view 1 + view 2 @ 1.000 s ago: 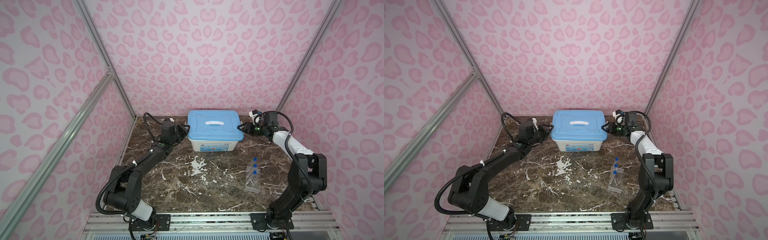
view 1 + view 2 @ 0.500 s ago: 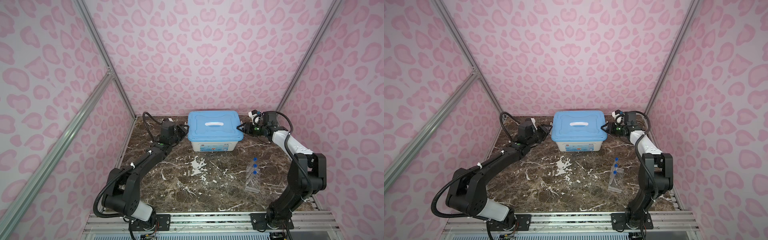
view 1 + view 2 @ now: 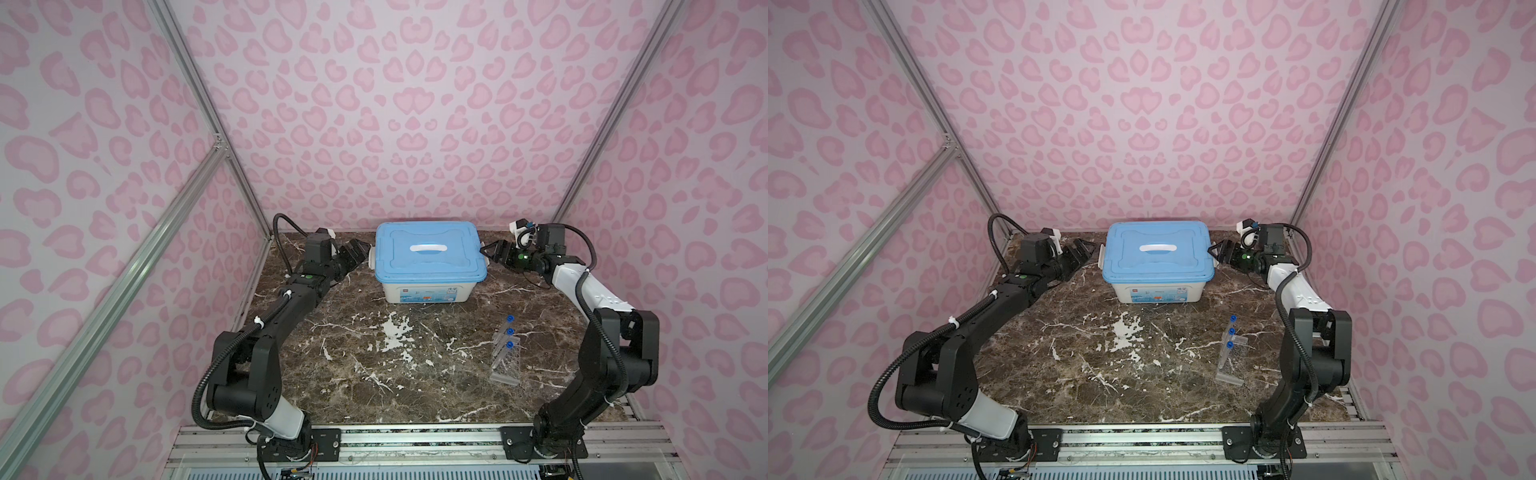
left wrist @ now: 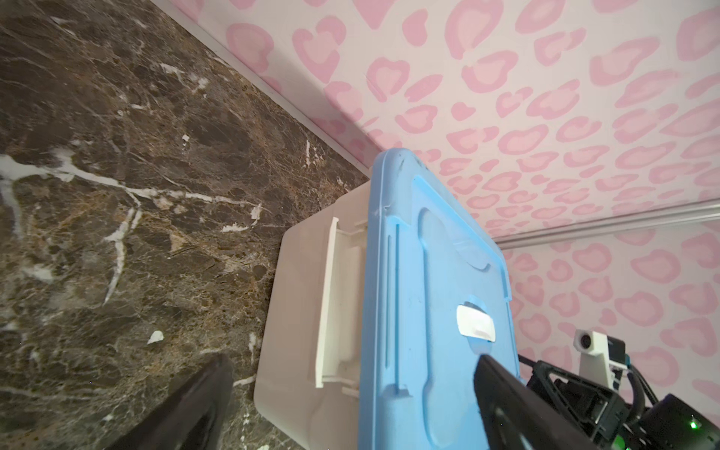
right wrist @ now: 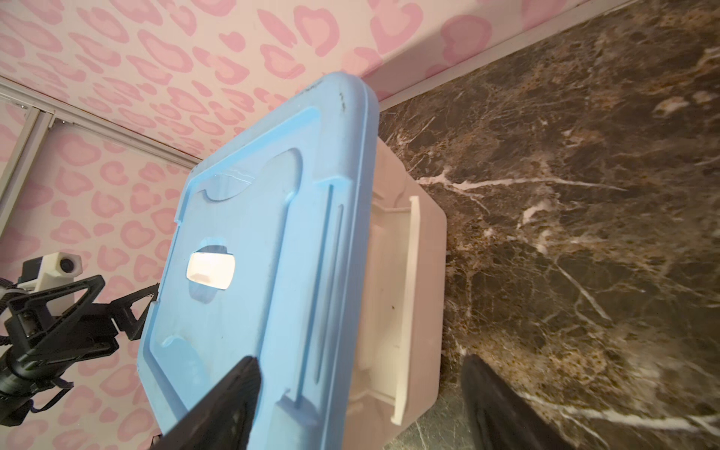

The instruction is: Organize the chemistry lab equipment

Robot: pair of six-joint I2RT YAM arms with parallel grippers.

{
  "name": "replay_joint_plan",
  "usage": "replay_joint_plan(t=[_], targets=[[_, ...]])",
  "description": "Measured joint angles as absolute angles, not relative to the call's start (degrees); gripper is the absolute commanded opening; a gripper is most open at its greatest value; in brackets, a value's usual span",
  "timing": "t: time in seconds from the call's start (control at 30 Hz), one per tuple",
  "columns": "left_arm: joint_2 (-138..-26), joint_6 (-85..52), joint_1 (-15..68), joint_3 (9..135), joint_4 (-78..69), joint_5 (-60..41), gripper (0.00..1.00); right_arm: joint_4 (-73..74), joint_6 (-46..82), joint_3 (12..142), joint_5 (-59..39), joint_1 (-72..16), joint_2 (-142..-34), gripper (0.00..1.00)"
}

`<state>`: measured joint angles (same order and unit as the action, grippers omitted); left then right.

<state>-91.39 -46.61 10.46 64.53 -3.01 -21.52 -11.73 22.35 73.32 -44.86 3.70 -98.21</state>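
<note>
Three blue-capped test tubes (image 3: pixel 500 353) sit in the tube rack (image 3: pixel 506 368) on the worktop (image 3: pixel 353 374), well back from the right end effector (image 3: pixel 492 252), near its arm's base; that part looks done. No beakers, mortar or pestle show. They may lie inside the bin (image 3: pixel 428 293), shut under its blue lid (image 3: pixel 415 266). The right end effector and the left end effector (image 3: pixel 356 250) are both spread, each flanking a side latch (image 4: pixel 325 304) and gripping nothing.

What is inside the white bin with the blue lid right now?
Nothing inside shows: the blue lid sits closed on the opaque white bin, covering any contents. Only its white handle lies on top.
</note>
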Motion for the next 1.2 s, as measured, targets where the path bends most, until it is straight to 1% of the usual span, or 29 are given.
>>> replay_joint_plan(t=[0.17, 0.43, 0.77, 0.97, 1.2], targets=[[-97.14, -44.47, 8.99, 67.26, -3.73, -30.02, 0.98, -6.83, 25.69, 72.31, -46.37, 3.92, -100.14, 0.93], [-102.10, -44.40, 8.99, 68.66, -8.84, -39.29, 0.98, 1.80, 32.27, 68.97, -50.13, 3.95, -102.26, 0.92], [-105.54, -45.28, 8.95, 69.65, -13.43, -45.36, 0.98, 12.51, 39.94, 66.72, -52.99, 3.86, -103.11, 0.84], [-106.85, -47.68, 9.13, 69.65, -16.78, -47.46, 1.00, 12.12, 40.38, 67.11, -52.93, 3.64, -103.11, 0.78], [-106.85, -48.25, 9.58, 69.65, -16.34, -46.94, 0.94, 4.54, 35.38, 70.22, -49.52, 2.55, -102.52, 0.72]])
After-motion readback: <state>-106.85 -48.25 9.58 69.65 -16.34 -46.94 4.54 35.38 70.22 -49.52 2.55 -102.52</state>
